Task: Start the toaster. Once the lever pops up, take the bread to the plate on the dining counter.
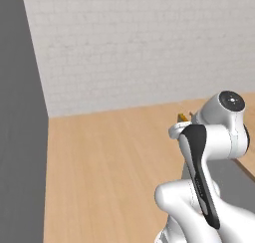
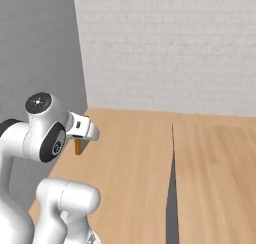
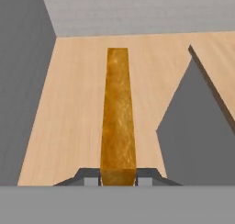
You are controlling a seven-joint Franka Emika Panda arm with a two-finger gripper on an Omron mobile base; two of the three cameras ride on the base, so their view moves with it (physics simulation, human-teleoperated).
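The gripper (image 3: 118,181) was clamped on the bread (image 3: 118,117), the slice seen edge-on, standing straight out from between the fingers over a light-wood floor (image 3: 73,103). From the right base camera, its golden corner (image 2: 78,146) showed just under the hand. Ahead and to the right lay a wooden counter (image 3: 215,58); beyond stood a white brick wall (image 3: 137,9).

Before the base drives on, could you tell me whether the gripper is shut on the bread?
Shut on it: the bread stands edge-on between the gripper's fingertips.
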